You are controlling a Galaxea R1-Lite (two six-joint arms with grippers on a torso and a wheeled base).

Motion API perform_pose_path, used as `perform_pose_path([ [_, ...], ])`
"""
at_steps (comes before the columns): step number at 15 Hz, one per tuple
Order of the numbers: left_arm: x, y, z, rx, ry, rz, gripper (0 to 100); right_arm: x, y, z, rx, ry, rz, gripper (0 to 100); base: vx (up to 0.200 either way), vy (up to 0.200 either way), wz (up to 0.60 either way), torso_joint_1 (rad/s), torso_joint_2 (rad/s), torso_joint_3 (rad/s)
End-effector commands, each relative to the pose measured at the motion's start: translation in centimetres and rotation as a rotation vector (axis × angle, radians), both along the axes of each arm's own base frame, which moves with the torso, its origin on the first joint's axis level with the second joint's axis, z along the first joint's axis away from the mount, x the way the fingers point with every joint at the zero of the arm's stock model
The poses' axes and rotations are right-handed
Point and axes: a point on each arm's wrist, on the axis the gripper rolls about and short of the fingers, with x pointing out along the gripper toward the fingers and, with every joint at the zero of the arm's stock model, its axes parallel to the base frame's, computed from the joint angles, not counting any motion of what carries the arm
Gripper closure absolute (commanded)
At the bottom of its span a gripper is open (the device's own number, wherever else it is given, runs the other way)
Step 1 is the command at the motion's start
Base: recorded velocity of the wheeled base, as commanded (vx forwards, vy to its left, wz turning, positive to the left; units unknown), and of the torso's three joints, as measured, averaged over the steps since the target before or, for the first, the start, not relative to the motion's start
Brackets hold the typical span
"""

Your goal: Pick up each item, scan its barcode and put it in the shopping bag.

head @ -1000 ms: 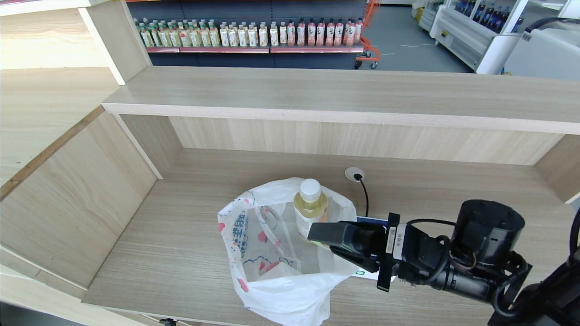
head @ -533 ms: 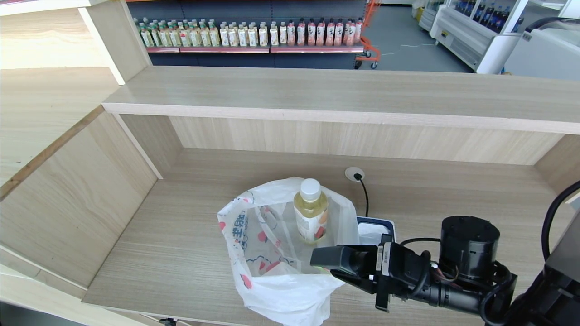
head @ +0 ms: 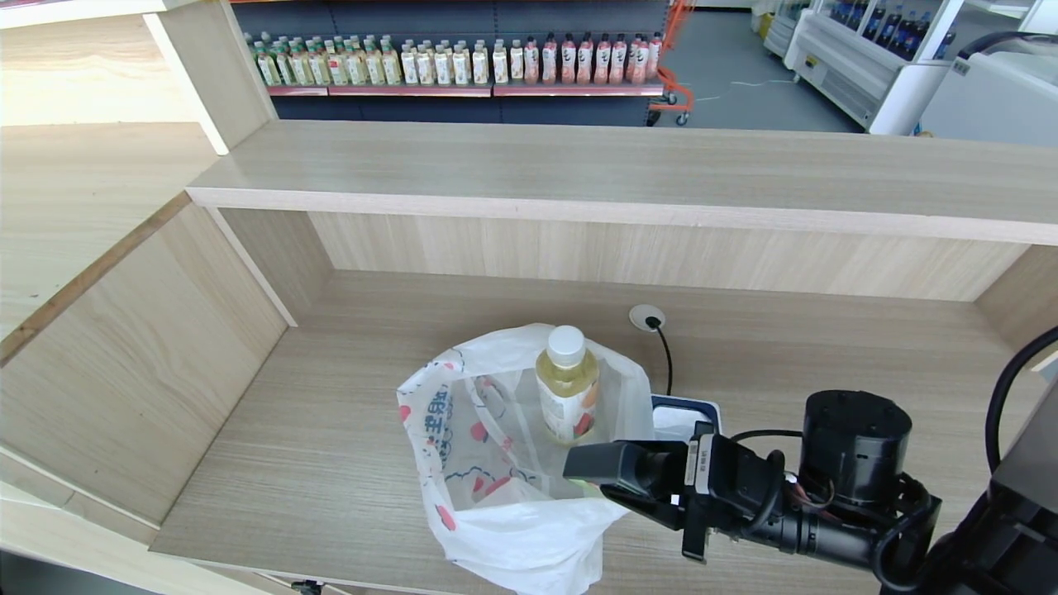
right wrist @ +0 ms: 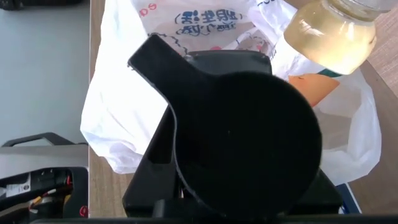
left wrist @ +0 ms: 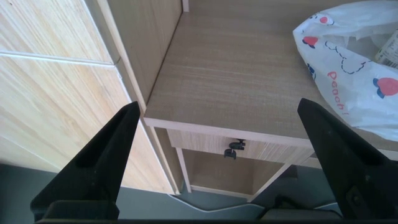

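My left gripper [left wrist: 217, 109] hangs wide apart off the near edge of the desk [head: 331, 463], about 7 o'clock from the shopping bag [head: 504, 529]. My right gripper [head: 588, 464] sits at the bag's 3 o'clock rim; whether it is apart or together, I cannot tell. The bottle [head: 567, 388] stands upright inside the bag, toward 12 o'clock.

Shopping bag [head: 463, 463] white, red peach prints, blue lettering; white-capped pale yellow bottle [head: 567, 388]; counter [head: 331, 430] woodgrain.

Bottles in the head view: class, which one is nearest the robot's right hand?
The white-capped bottle standing in the shopping bag, beside the right hand; the other bottles line a far store shelf.
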Motion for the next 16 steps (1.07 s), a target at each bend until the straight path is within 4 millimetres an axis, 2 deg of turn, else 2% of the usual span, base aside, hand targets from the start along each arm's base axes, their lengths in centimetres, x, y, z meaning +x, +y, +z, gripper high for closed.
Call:
perform_pose_path([
  [1,0.0,0.0,0.0,0.000,-0.001,0.000,0,0.2,0.1,0.1,0.004,-0.008,0.001,100,0.000,0.000,0.00,0.000,0.00,0.000],
  [2,0.0,0.0,0.0,0.000,-0.001,0.000,0,0.2,0.1,0.0,0.002,-0.007,-0.001,0,0.000,0.000,0.00,0.000,0.00,0.000],
  [6,0.0,0.0,0.0,0.000,-0.001,0.000,0,0.2,0.1,0.1,0.007,-0.008,-0.001,0,0.000,0.000,0.00,0.000,0.00,0.000],
  [8,0.0,0.0,0.0,0.000,-0.001,0.000,0,-0.1,-0.2,1.3,0.045,-0.003,-0.007,0,0.000,0.000,0.00,0.000,0.00,0.000],
  [9,0.0,0.0,0.0,0.000,-0.001,0.000,0,-0.7,-0.5,3.0,0.096,-0.016,-0.017,0,0.000,0.000,0.00,0.000,0.00,0.000],
  [10,0.0,0.0,0.0,0.000,-0.001,0.000,0,-0.9,-0.7,3.5,0.109,-0.019,-0.018,0,0.000,0.000,0.00,0.000,0.00,0.000],
  [13,0.0,0.0,0.0,0.000,-0.001,0.000,0,-4.6,-3.5,10.3,0.237,-0.065,-0.037,0,0.000,0.000,0.00,0.000,0.00,0.000],
  [14,0.0,0.0,0.0,0.000,-0.001,0.000,0,-5.6,-4.3,11.9,0.272,-0.057,-0.048,0,0.000,0.000,0.00,0.000,0.00,0.000],
  [15,0.0,0.0,0.0,0.000,-0.001,0.000,0,-7.3,-5.8,14.1,0.315,-0.022,-0.117,0,0.000,0.000,0.00,0.000,0.00,0.000],
  [16,0.0,0.0,0.0,0.000,-0.001,0.000,0,-8.4,-6.9,15.5,0.346,0.007,-0.198,0,0.000,0.000,0.00,0.000,0.00,0.000],
])
